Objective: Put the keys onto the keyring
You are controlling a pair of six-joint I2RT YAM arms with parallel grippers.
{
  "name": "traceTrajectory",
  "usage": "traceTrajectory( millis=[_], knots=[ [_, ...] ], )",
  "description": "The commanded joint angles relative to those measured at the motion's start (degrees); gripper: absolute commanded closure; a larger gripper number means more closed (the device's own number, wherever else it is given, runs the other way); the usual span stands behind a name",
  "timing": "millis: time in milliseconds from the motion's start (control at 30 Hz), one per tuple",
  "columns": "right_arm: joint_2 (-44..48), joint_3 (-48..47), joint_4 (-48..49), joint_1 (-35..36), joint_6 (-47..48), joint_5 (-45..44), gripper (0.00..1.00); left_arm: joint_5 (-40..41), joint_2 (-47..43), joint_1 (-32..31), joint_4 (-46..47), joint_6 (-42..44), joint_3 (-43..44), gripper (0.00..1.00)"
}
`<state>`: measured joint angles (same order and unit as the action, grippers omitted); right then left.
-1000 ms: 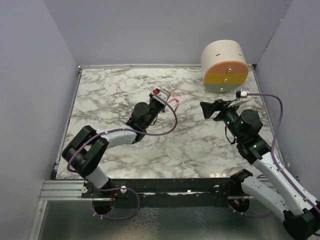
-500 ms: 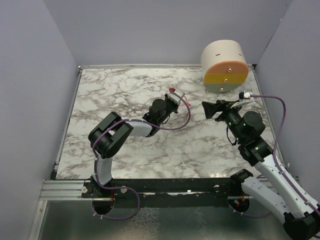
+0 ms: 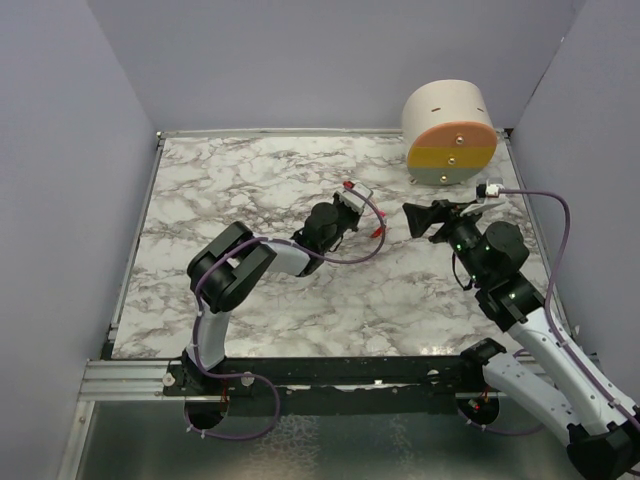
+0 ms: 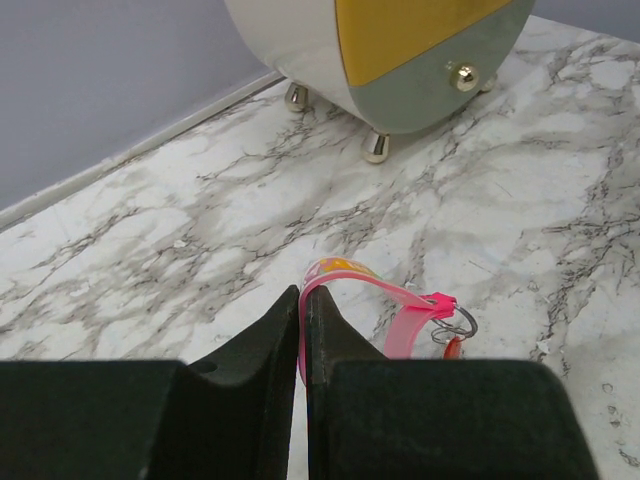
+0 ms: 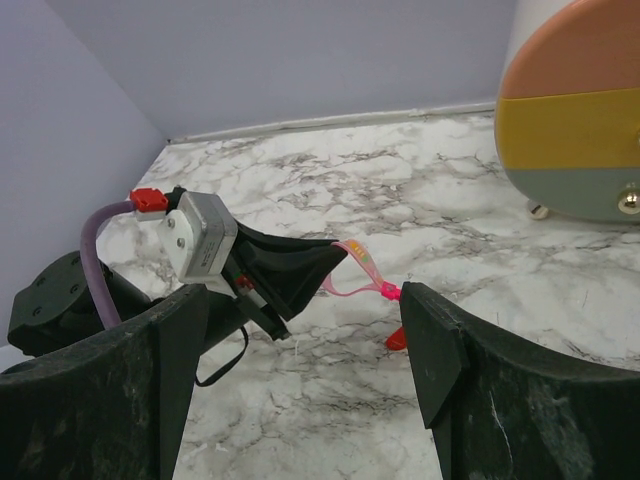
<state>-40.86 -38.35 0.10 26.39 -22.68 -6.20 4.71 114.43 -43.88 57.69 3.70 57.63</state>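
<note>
Marbled tabletop (image 3: 250, 180), grey walls, no readable writing. The left gripper (image 4: 302, 300) pinches the keyring (image 4: 372, 292) by its pink strap, which runs rightward from the tips. The red key (image 4: 452, 347) sits just under the ring end; whether it is threaded on, I cannot tell. The right gripper (image 3: 412, 220), jaws spread and empty, faces that end.

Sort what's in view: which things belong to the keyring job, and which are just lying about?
Job: pink-strap keyring, pinched in the shut left pincer; red-headed key at the strap's ring end; open right pincer.
Lying about: round three-drawer chest, far right of the marble table.
</note>
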Motion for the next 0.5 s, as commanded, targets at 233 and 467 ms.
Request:
traceTrajectory(
  millis=[233, 467],
  knots=[
    [-0.56, 0.38, 1.04, -0.03, -0.52, 0.53, 0.22, 6.37, -0.71, 0.9, 2.68, 2.2, -2.11, 0.91],
    [-0.84, 0.31, 1.13, -0.03, -0.57, 0.81, 0.22, 5.44, -1.22, 3.79, 2.65, -0.88, -3.74, 0.85]
  ],
)
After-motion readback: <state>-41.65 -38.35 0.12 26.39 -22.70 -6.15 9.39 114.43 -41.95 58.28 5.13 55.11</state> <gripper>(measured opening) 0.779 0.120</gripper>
